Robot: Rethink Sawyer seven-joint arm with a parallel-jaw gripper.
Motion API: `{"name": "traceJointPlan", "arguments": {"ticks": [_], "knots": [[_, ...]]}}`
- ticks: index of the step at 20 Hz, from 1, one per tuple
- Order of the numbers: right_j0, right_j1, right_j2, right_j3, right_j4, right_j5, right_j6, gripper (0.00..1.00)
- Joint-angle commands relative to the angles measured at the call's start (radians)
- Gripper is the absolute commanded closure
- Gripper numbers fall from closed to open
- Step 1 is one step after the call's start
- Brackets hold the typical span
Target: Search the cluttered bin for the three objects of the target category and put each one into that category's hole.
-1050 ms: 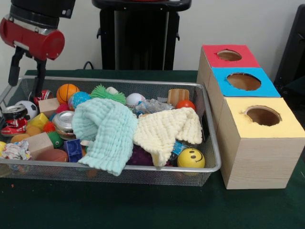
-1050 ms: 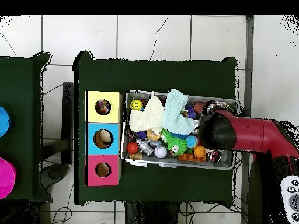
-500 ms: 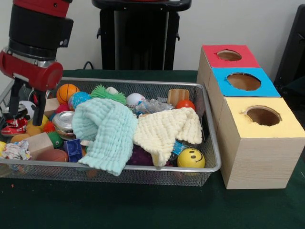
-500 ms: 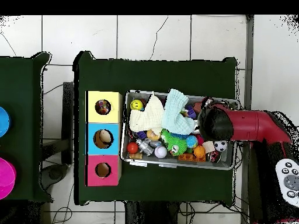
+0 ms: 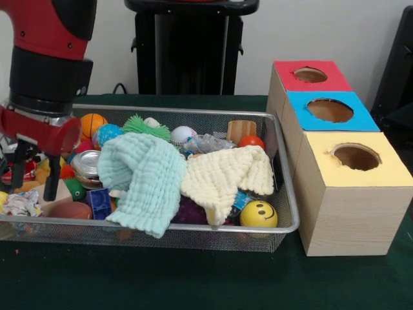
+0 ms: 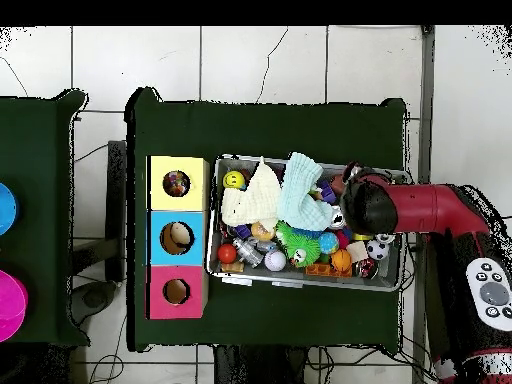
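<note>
At the left end of the wire bin (image 5: 284, 194), going by the front view, the gripper (image 5: 33, 175) is down among the clutter, fingers spread apart with nothing clamped between them as far as I can see. One dark finger (image 5: 53, 174) stands in front of a wooden block (image 5: 48, 191), the other is over by a red can (image 5: 13, 173) right at the bin's left edge. A crumpled wrapper (image 5: 20, 203) sits just below the gripper near the front rail.

Balls are everywhere in there. An orange basketball (image 5: 91, 123) is just beside the arm's wrist toward the back rail, a blue ball (image 5: 107, 133) next to that, a white baseball (image 5: 182, 134) near the back middle, an orange-red ball (image 5: 252, 141) toward the right end, and a yellow smiley ball (image 5: 259, 214) in the front right corner. So the smiley one is well apart from the gripper, clear across the bin.

A mint cloth (image 5: 145, 177) and a pale yellow cloth (image 5: 226, 174) are draped over the middle, touching each other, hiding whatever's under them. A green spiky ball (image 5: 143, 124) pokes out behind the mint one.

Beside the bin's right end stand three boxes, each with a hole on top: the yellow box (image 5: 358, 158), blue box (image 5: 330, 110) and red box (image 5: 310, 75). From overhead the arm (image 6: 420, 208) reaches in over the opposite end from the boxes.
</note>
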Motion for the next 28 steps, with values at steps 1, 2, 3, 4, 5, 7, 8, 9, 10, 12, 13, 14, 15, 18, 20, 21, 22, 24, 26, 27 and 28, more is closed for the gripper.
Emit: {"name": "traceJointPlan", "arguments": {"ticks": [1,2,3,4,5,7,8,9,10,12,13,14,15,18,20,21,22,24,26,27,28], "knots": [[-0.037,0.119,0.126,-0.095,-0.095,0.009,-0.348,0.00],[-0.041,0.125,0.130,-0.098,-0.100,0.013,-0.350,0.00],[-0.043,0.127,0.130,-0.102,-0.107,0.017,-0.349,0.00],[-0.046,0.130,0.132,-0.102,-0.115,0.015,-0.348,0.00],[-0.049,0.135,0.136,-0.109,-0.119,0.018,-0.350,0.00],[-0.053,0.143,0.141,-0.119,-0.129,0.022,-0.356,0.00],[-0.053,0.146,0.141,-0.124,-0.134,0.028,-0.361,0.00],[-0.057,0.153,0.146,-0.132,-0.135,0.038,-0.371,0.00],[-0.057,0.158,0.147,-0.138,-0.137,0.048,-0.377,0.00],[-0.060,0.166,0.151,-0.144,-0.138,0.070,-0.393,0.00],[-0.065,0.168,0.155,-0.142,-0.134,0.079,-0.402,0.00],[-0.068,0.167,0.156,-0.137,-0.134,0.081,-0.405,0.00],[-0.068,0.170,0.160,-0.144,-0.130,0.094,-0.413,0.00],[-0.071,0.154,0.162,-0.131,-0.121,0.109,-0.417,0.00],[-0.070,0.139,0.160,-0.123,-0.114,0.120,-0.422,0.00],[-0.071,0.128,0.157,-0.111,-0.108,0.123,-0.420,0.00],[-0.069,0.117,0.152,-0.100,-0.106,0.121,-0.414,0.00],[-0.068,0.097,0.140,-0.076,-0.100,0.120,-0.404,0.00],[-0.069,0.087,0.131,-0.062,-0.095,0.122,-0.399,0.00],[-0.070,0.087,0.124,-0.052,-0.097,0.116,-0.394,0.00],[-0.071,0.094,0.119,-0.052,-0.099,0.115,-0.392,0.00]]}}
